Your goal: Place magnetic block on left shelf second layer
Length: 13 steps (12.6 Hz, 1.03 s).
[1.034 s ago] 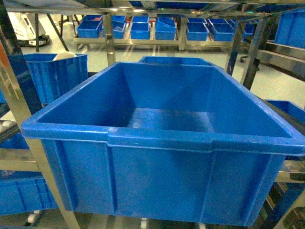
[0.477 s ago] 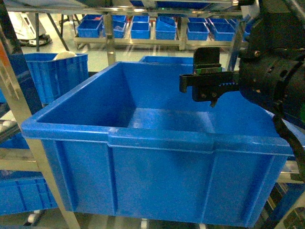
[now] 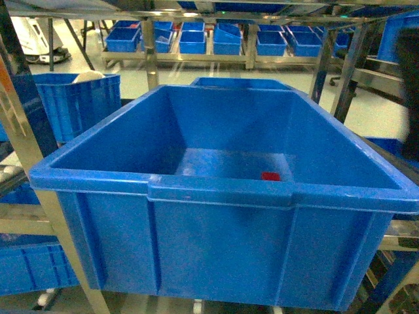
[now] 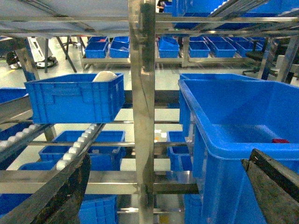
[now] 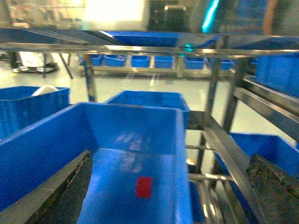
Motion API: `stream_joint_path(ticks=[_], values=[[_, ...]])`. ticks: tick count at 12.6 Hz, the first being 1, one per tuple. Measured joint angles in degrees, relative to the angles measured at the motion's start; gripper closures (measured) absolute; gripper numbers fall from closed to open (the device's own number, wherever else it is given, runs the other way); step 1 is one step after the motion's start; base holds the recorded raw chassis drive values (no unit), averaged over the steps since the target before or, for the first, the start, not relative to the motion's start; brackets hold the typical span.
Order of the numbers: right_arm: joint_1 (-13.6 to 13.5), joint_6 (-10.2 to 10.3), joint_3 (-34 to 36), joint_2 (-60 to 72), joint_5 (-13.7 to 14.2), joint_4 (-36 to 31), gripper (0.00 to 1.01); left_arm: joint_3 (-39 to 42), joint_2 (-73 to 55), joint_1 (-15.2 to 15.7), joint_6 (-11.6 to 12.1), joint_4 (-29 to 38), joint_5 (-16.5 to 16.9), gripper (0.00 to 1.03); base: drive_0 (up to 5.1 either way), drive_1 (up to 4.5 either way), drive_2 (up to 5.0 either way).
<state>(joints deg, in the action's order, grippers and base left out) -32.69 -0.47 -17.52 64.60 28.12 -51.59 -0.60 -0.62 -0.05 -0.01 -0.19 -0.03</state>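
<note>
The magnetic block [image 3: 270, 176], small, flat and red, lies on the floor of a big blue crate [image 3: 216, 196], near its front right. The crate rests on a tier of the steel left shelf [image 3: 26, 154]. In the right wrist view the block [image 5: 144, 187] lies free below my right gripper [image 5: 168, 198], which is open and empty, back from the crate's floor. My left gripper [image 4: 159, 196] is open and empty, facing a shelf upright [image 4: 142, 93] to the left of the crate [image 4: 233, 121]; the block [image 4: 280, 140] shows inside. In the head view only a dark blur of the right arm [image 3: 411, 98] shows.
Another blue crate [image 3: 78, 101] sits on the roller track to the left. More crates [image 3: 209, 39] line racks across the aisle. Lower tiers hold crates [image 4: 100, 147]. Steel uprights [image 3: 347, 72] and rails [image 5: 224, 154] stand right of the big crate.
Half a second ago my right gripper hung over the crate. It has since pulled back out of the head view, and the red block now lies on the crate floor, released.
</note>
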Motion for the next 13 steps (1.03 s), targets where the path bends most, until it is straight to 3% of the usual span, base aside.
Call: stream_joint_path(ticks=[2, 3, 4, 5, 6, 7, 8, 11, 12, 13], values=[[-1.31, -0.04, 7.78, -23.02, 7.3, 16.5, 0.03, 0.0, 0.0, 0.0, 0.0, 0.0, 0.0, 0.05, 0.0, 0.0, 0.0], [-0.63, -0.13, 9.84, -35.65, 8.35, 27.19, 0.03, 0.0, 0.0, 0.0, 0.02, 0.0, 0.0, 0.05, 0.0, 0.0, 0.0], [4.98, 0.5, 10.69, -48.09, 4.46, 38.8, 0.03, 0.0, 0.0, 0.0, 0.0, 0.0, 0.0, 0.05, 0.0, 0.0, 0.0], [10.82, 2.36, 10.69, -54.6, 1.01, 45.79, 0.03, 0.0, 0.0, 0.0, 0.0, 0.0, 0.02, 0.05, 0.0, 0.0, 0.0], [11.34, 3.15, 10.73, -56.13, 0.2, 47.8, 0.03, 0.0, 0.0, 0.0, 0.02, 0.0, 0.0, 0.05, 0.0, 0.0, 0.0], [13.7, 2.14, 10.84, -56.7, -7.26, 50.9, 0.14, 0.0, 0.0, 0.0, 0.0, 0.02, 0.0, 0.05, 0.0, 0.0, 0.0], [17.4, 1.68, 11.8, -57.94, -11.54, 51.32, 0.26, 0.0, 0.0, 0.0, 0.0, -0.02, -0.04, 0.05, 0.0, 0.0, 0.0], [23.47, 0.92, 13.38, -60.28, -18.78, 51.56, 0.67, 0.02, 0.0, 0.0, 0.02, 0.0, 0.0, 0.05, 0.0, 0.0, 0.0], [29.05, 0.83, 14.03, -61.31, -25.27, 52.17, 0.81, 0.0, 0.0, 0.0, 0.0, 0.0, 0.0, 0.05, 0.0, 0.0, 0.0], [33.11, 0.81, 14.27, -61.75, -26.88, 52.04, 0.94, 0.0, 0.0, 0.0, 0.0, 0.02, 0.0, 0.05, 0.0, 0.0, 0.0]])
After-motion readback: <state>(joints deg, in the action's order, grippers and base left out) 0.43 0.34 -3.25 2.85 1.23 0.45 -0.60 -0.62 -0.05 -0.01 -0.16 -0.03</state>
